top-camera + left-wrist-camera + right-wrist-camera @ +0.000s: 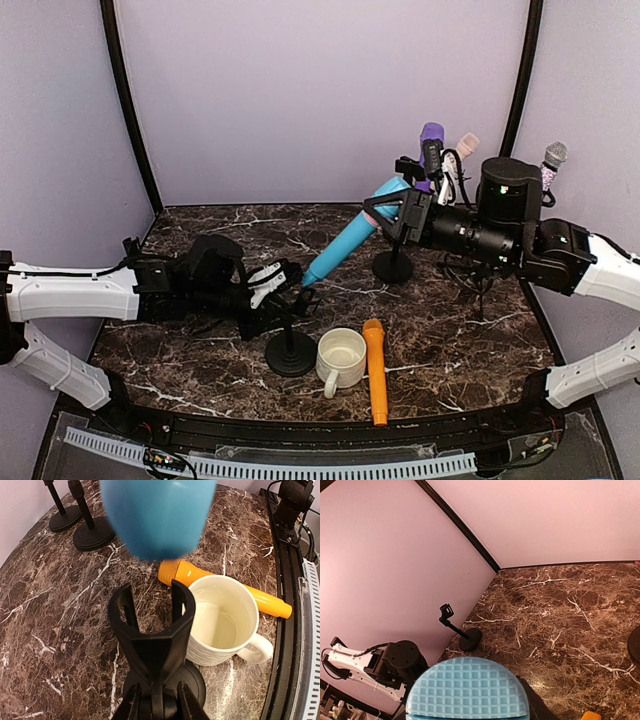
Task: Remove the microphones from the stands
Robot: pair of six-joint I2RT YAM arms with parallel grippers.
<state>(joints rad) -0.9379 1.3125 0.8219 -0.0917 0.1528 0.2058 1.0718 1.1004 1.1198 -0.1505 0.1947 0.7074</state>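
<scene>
Right fingers [390,220] grip blue microphone [345,242] — left fingers [268,279] clamp stand [291,353].

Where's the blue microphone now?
Top view, centre: the blue microphone slants in the right gripper, its lower end just above the stand, behind the white mug.

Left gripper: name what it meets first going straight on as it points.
Left gripper, shut on the black stand, would probably meet the table top, passing beside the white mug; the blue microphone hangs higher, though depth is unclear.
</scene>
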